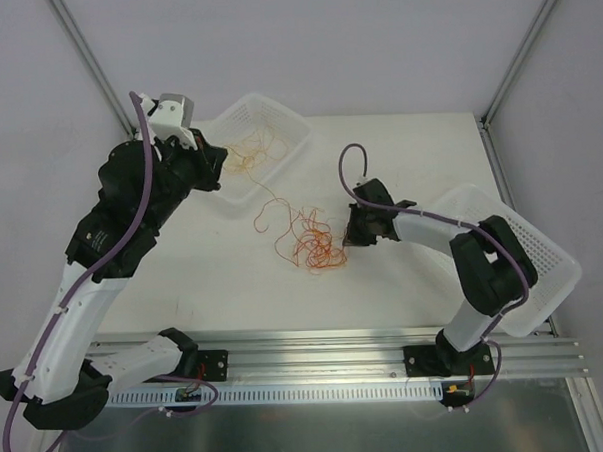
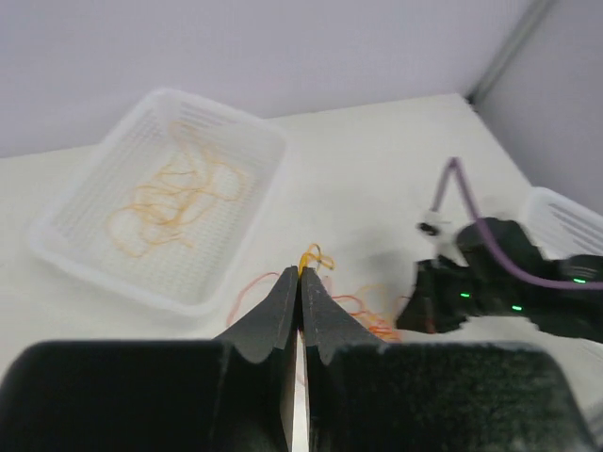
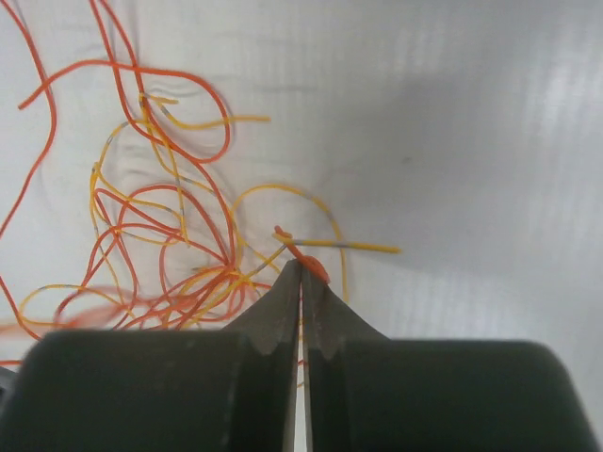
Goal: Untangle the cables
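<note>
While some orange cables (image 1: 250, 148) lie in the white basket (image 1: 277, 112), the tangle (image 1: 312, 246) sits unsorted on the table (image 1: 409, 161); the left gripper (image 2: 300, 271) clamps an orange strand (image 2: 311, 252), the right gripper (image 3: 301, 266) a red strand (image 3: 290, 247), both fully closed.

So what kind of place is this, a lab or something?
Probably a robotics lab test cell: robot arms bolted to an aluminium rail along a white table, metal frame posts against plain walls, and a plastic basket holding thin cables.
</note>
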{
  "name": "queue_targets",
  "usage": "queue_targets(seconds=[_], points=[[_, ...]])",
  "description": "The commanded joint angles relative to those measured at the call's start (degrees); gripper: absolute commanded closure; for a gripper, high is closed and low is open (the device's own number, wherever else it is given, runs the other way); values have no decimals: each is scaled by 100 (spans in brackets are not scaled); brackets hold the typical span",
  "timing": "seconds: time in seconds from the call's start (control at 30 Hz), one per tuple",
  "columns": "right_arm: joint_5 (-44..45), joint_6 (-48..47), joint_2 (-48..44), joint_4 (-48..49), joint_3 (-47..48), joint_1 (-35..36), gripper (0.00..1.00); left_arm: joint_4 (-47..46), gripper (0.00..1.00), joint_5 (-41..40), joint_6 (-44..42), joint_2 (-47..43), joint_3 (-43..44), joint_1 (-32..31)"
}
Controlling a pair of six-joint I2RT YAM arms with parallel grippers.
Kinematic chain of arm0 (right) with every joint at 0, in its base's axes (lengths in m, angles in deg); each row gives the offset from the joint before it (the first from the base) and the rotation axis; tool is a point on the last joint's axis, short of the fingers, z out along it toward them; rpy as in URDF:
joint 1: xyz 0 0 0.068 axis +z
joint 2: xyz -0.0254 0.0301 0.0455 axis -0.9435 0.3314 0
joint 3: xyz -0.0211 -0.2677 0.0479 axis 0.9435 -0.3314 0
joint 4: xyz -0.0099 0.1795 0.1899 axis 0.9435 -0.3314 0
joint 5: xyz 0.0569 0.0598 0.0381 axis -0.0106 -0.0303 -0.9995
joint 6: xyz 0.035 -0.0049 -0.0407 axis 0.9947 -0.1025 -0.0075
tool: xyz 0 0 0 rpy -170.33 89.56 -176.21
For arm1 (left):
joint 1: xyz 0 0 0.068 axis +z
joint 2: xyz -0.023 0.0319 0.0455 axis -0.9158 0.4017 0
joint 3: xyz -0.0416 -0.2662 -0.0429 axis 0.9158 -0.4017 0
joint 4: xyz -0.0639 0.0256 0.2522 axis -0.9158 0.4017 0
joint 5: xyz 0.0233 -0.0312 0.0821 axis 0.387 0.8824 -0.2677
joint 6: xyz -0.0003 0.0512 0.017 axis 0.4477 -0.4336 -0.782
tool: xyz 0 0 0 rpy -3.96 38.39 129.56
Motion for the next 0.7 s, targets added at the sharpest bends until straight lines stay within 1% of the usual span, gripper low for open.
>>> queue_targets(seconds=[0.0,0.03,0.1,0.13,0.3,0.4,0.43,0.47,0.53,0.67], points=[[532,-419,-690,-779,-71,-179,100,209,100,-1410,-709,-27,118,233],[750,-472,-753,-859,-80,-206,99,271,100,-1803,-910,-18,100,399],[813,-542,-920,-1043,-71,-285,99,324,100,-2113,-1043,-9,21,567],[848,-595,-990,-1079,-71,-303,99,341,100,-2315,-1244,-9,-66,742],[866,-718,-1289,-1325,17,-417,99,412,100,-2676,-1500,-27,-383,1156],[945,-771,-1412,-1492,96,-531,99,447,100,-3351,-1895,17,-489,1446],[910,-780,-1482,-1510,105,-557,100,447,100,-3563,-2175,69,-497,1507],[893,-824,-1501,-1545,131,-601,99,438,100,-3965,-2308,96,-498,1604],[884,-894,-1536,-1616,192,-610,99,438,100,-4188,-2598,166,-515,1719],[910,-965,-1545,-1791,342,-619,100,438,100,-4400,-2801,228,-647,1877]])
